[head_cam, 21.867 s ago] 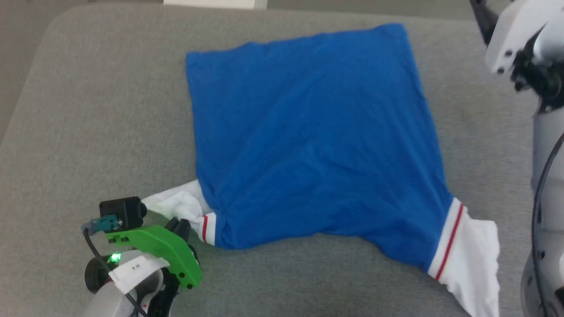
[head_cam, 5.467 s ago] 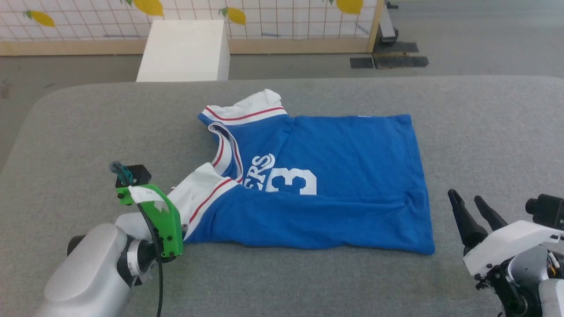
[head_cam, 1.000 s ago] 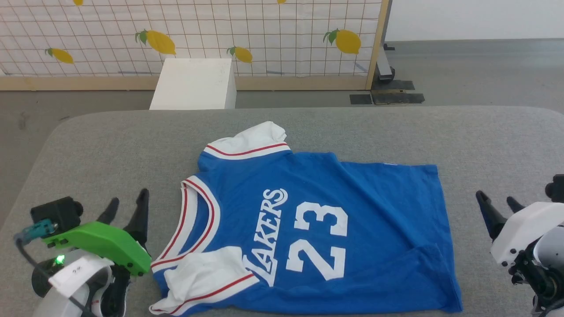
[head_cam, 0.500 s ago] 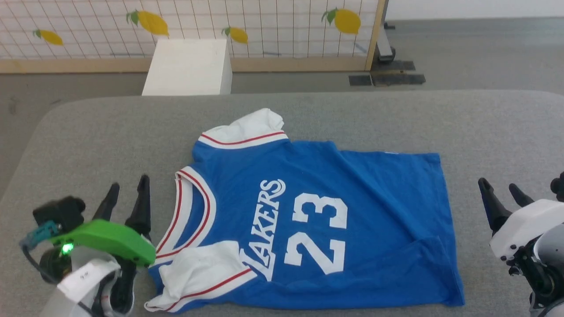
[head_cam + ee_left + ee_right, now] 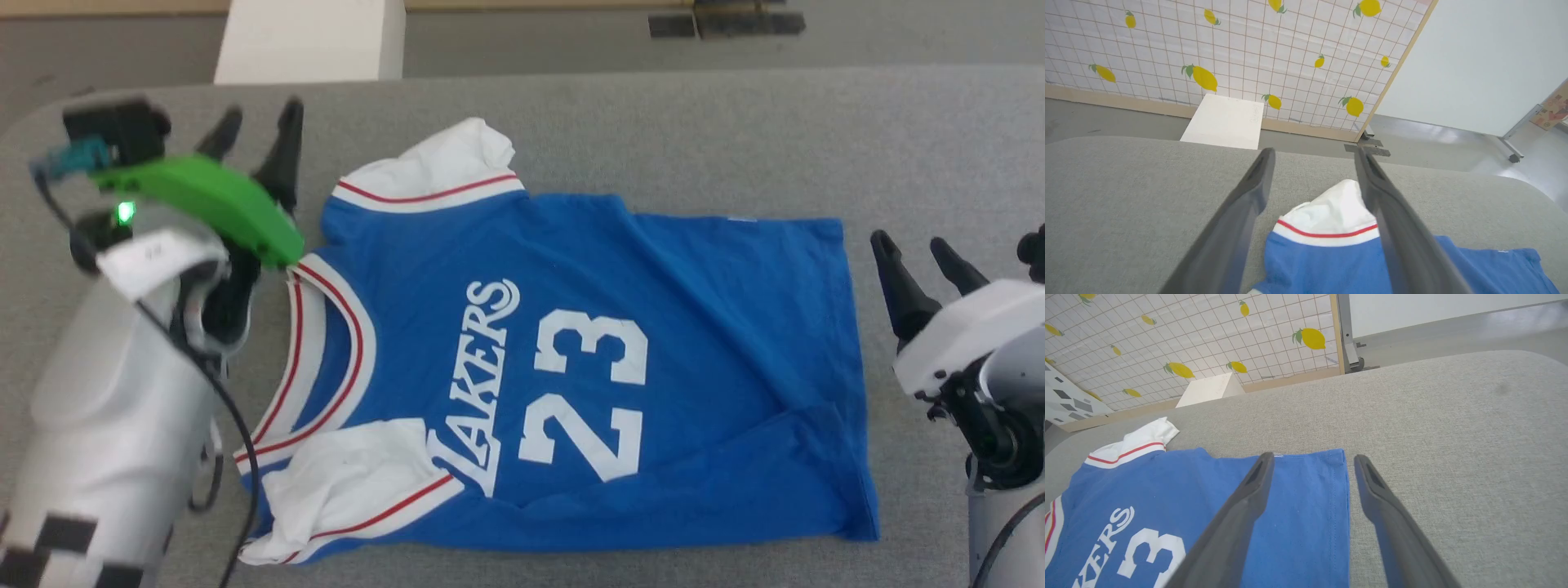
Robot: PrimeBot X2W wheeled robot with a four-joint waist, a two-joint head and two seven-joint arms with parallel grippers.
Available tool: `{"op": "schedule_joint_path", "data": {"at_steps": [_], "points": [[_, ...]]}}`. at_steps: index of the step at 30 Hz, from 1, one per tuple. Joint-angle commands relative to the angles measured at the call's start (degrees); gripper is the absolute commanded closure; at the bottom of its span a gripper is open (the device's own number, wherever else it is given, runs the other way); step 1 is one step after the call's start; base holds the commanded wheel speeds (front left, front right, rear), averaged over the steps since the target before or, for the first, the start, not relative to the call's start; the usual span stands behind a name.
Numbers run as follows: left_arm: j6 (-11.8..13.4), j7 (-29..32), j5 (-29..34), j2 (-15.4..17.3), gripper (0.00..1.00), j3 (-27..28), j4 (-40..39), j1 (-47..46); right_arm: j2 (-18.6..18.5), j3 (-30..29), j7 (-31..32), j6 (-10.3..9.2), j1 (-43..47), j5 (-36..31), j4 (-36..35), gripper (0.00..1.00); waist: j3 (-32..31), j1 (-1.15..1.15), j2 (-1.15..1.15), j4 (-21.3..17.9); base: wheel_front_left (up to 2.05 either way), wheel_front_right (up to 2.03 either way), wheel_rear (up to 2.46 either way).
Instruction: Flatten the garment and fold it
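Left jaws forward; garment (image 5: 571,367) print-up

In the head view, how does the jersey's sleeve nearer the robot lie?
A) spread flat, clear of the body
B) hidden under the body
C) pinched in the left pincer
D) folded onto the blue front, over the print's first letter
D: the white sleeve lies doubled over the garment, on its blue front, covering part of the L in LAKERS.

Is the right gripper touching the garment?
Apart. The head view shows a strip of bare grey surface between the right gripper and the hem of the garment.
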Motion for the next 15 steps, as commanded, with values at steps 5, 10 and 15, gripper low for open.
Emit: {"op": "schedule_joint_path", "data": {"at_steps": [5,10,15], "points": [[-1.7,5.6,1.5,-1.5,0.0,-1.9,7.9,-12.6,0.7,1.3,-0.1,-0.08,-2.8,-0.3,-0.8,0.0,8.7,0.0,0.0,-2.9,0.0,0.0,0.0],[-1.1,15.5,1.6,-2.2,0.0,-4.2,15.3,-21.6,1.2,2.0,0.0,-0.08,-3.8,-0.5,-1.0,0.0,12.0,0.0,0.0,-4.6,0.0,0.0,0.0],[0.8,28.1,3.0,-1.9,0.0,-7.8,21.2,-28.1,1.5,2.1,-0.1,-0.08,-3.9,-0.6,-1.3,0.0,14.5,0.0,0.0,-6.1,0.0,0.0,0.0]]}}
